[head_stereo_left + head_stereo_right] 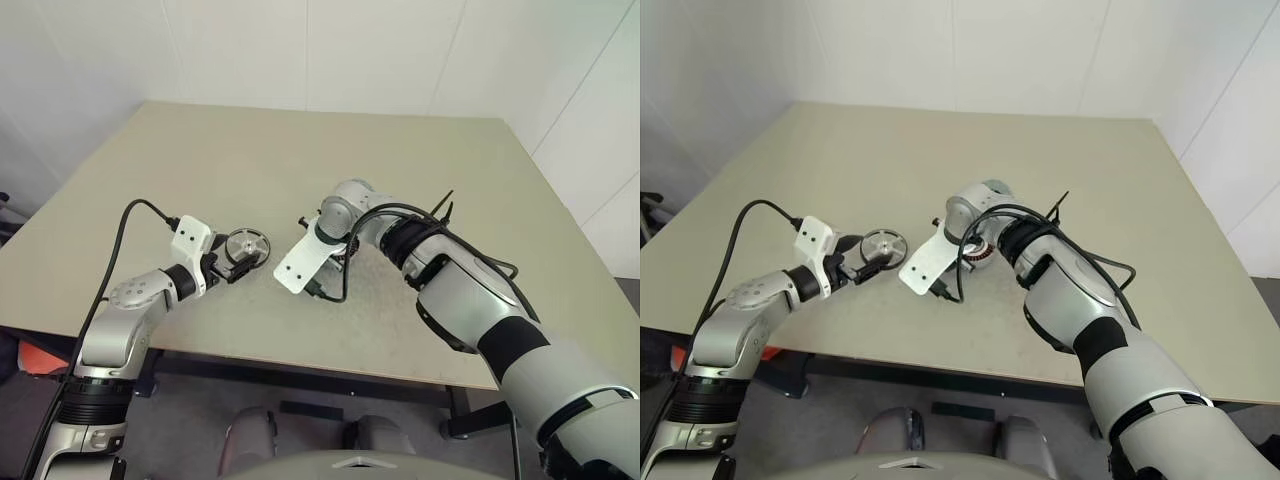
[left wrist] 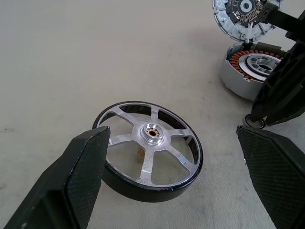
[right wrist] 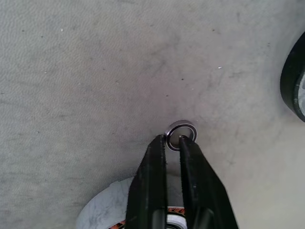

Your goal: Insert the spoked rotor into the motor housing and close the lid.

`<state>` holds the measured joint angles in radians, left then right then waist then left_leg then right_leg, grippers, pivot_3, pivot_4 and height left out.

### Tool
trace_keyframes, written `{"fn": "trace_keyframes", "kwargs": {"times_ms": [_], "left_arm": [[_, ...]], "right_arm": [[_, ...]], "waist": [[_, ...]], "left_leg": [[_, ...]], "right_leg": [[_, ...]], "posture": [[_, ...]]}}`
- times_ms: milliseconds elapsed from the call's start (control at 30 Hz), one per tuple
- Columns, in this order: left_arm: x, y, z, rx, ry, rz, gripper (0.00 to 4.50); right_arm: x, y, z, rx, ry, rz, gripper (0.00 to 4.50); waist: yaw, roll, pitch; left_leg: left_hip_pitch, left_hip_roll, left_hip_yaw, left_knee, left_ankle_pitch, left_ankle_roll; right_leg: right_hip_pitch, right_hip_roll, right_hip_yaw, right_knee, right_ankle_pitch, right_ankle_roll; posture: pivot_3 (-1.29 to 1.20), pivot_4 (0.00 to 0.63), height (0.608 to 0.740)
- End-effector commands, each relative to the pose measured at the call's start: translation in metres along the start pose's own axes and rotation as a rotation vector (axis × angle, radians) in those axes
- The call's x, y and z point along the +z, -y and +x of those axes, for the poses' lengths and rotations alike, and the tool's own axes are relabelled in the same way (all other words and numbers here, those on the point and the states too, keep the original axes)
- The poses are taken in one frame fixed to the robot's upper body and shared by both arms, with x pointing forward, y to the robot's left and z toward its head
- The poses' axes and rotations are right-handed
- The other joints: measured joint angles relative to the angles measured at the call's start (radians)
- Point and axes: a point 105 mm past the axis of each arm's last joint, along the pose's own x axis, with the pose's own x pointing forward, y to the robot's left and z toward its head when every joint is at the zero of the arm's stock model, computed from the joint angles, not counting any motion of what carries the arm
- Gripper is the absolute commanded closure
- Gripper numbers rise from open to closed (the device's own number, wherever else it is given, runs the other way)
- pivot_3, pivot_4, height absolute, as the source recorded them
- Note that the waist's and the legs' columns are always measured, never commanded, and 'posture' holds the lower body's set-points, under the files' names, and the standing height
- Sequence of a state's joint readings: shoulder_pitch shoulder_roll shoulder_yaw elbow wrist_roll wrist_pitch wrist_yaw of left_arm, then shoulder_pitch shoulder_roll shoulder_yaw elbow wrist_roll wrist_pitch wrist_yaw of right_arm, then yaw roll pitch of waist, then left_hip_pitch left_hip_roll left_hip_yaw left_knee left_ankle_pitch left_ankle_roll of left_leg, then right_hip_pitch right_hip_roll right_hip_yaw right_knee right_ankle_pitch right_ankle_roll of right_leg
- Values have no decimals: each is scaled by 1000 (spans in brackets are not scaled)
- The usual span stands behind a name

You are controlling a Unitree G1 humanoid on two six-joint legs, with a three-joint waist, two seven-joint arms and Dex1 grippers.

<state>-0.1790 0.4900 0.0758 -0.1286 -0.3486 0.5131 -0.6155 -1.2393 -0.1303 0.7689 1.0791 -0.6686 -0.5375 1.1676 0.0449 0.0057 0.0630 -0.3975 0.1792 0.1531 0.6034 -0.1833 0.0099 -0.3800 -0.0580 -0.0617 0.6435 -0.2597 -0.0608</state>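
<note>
- Left gripper wide open, fingers either side of spoked rotor lying on table.
- Right gripper pinched on tiny ring, beside motor housing.

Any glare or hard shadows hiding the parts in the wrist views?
Left wrist view: the spoked rotor has bright highlights on its spokes yet none wash it out, casting a soft shadow on the table. Right wrist view: even, diffuse light; the thin ring pinched by the right end effector shows only a faint glint.
</note>
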Motion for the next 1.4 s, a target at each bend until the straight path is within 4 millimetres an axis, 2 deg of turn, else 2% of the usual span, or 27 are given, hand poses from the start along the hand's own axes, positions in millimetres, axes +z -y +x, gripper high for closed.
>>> {"fn": "trace_keyframes", "kwargs": {"times_ms": [33, 267, 433, 700, 933, 1100, 1267, 1400], "left_arm": [[13, 0, -2, 7, 39, 32, 0], [14, 0, -1, 9, 41, 31, 0], [14, 0, -1, 9, 42, 31, 0], [14, 1, 2, -2, 42, 32, 0], [16, 1, 5, -15, 46, 35, 0], [16, 1, 6, -22, 48, 34, 0], [16, 1, 7, -30, 46, 34, 0], [17, 3, 13, -45, 48, 36, 0]], "right_arm": [[-2, 0, -3, 21, -25, -40, 4448], [-2, -2, -1, 26, -29, -47, 4448], [-1, 7, -5, -25, -19, -10, 4479], [16, 28, -21, -133, 106, 73, 4479], [21, 29, -42, -181, 180, 116, 4479], [-5, 8, -64, -214, 148, 177, 4479], [-25, -16, -71, -202, 91, 209, 4479], [-34, -21, -72, -197, 53, 226, 4479]], "waist": [[0, 0, 0], [2, 1, 1], [0, 2, 1], [0, 3, 2], [5, 3, 2], [19, 2, 2], [27, 2, 2], [25, 2, 2]], "left_leg": [[1, 0, 0, 0, 0, 0], [7, 0, 0, 0, 0, -1], [9, 0, 0, 0, 0, -1], [9, 1, 0, -1, 0, -1], [8, 1, 0, -1, 0, -1], [9, 0, 0, -1, 0, -1], [10, 0, 0, -1, 0, -1], [10, 1, 0, -1, 0, -1]], "right_leg": [[1, 0, 0, 0, 0, 0], [8, 0, 0, -1, 0, -1], [9, 0, 0, 0, 0, -1], [9, 0, 0, 0, 0, -1], [9, 0, 0, -1, 0, -1], [10, 0, 0, -1, 0, 0], [10, 0, 0, -1, 0, 0], [10, 1, 0, -1, 0, 0]], "posture": [[0, 0, 740], [0, 0, 740], [0, 0, 740], [0, 0, 740], [0, 0, 740], [0, 0, 740], [0, 0, 740], [0, 0, 740]]}}
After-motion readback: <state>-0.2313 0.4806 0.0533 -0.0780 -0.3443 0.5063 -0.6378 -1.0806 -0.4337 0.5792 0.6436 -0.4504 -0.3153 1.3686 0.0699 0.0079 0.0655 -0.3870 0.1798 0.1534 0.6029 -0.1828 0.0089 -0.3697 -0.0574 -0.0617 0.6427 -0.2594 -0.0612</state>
